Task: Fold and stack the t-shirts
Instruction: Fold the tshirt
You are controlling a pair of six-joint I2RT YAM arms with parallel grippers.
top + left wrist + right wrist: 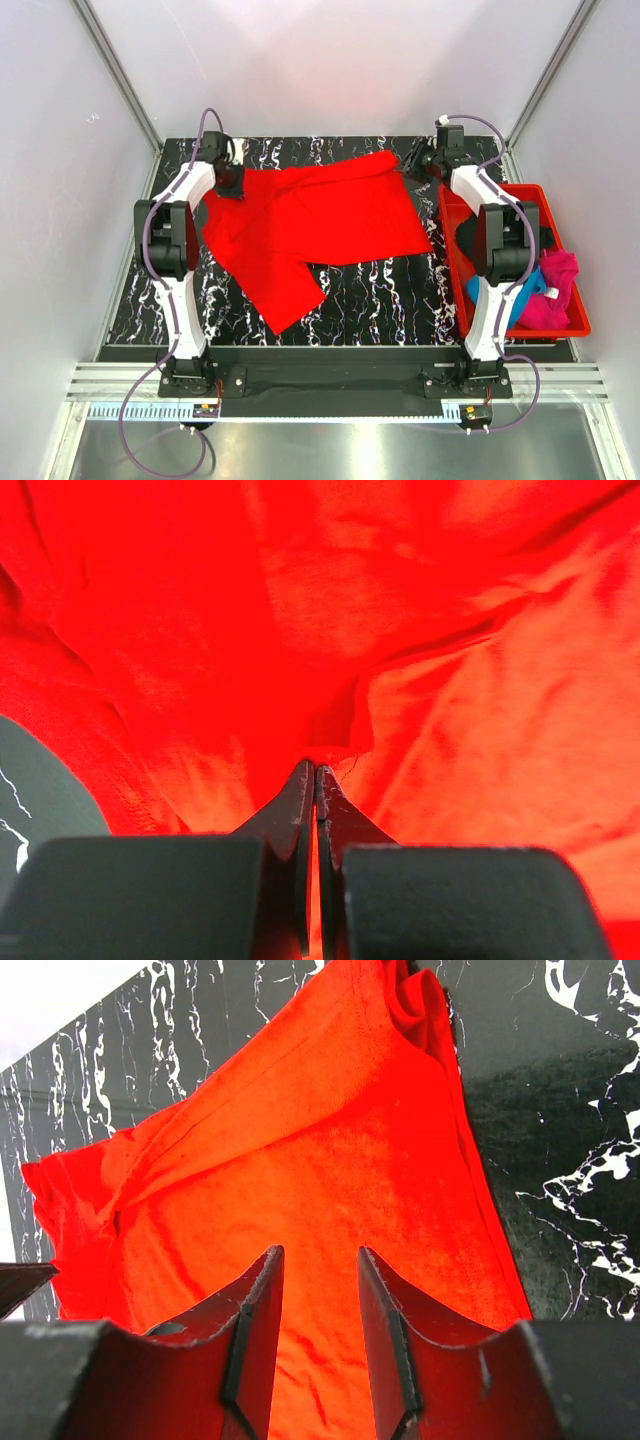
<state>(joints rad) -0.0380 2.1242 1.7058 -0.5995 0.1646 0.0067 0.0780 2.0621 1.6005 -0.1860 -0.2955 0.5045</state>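
Note:
A bright red t-shirt lies spread, still creased, on the black marbled table. One sleeve points toward the near edge. My left gripper is at the shirt's far left corner. In the left wrist view it is shut on a fold of the red cloth. My right gripper is at the shirt's far right corner. In the right wrist view its jaws stand open and empty over the red cloth. Black, blue and magenta-pink shirts lie bunched in the bin.
A rigid red plastic bin stands on the table's right side, beside the right arm. White walls with metal frame rails close in the table at the back and both sides. Bare marbled tabletop shows right of the shirt.

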